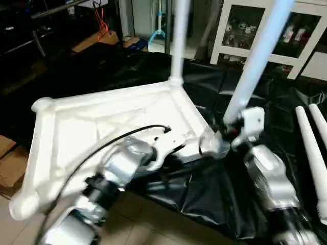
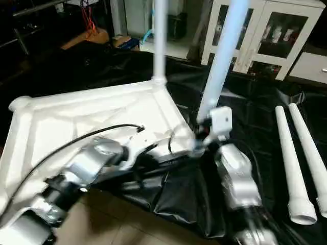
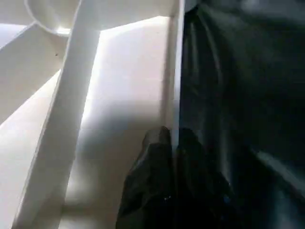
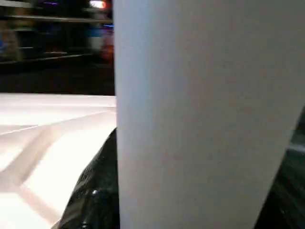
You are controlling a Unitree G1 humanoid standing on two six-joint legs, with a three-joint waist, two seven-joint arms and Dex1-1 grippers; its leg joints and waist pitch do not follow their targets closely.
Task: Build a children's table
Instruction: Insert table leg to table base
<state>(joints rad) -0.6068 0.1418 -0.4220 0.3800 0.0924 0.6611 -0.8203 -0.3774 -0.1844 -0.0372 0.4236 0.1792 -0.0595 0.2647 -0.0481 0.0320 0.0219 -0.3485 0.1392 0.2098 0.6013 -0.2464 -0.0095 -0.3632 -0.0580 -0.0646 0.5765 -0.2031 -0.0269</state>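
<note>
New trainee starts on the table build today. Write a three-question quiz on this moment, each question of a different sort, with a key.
1. True or false: a leg already stands upright in the far corner socket of the tabletop.
2. Multiple choice: what is the left pincer shut on? A) a loose leg B) the tabletop's rim C) the black sheet
3. Fill in: the right pincer grips the slanting leg near its ____ end, at the near right corner.

Key: 1 true; 2 B; 3 lower. Two more loose legs lie on the sheet to the right.
</note>
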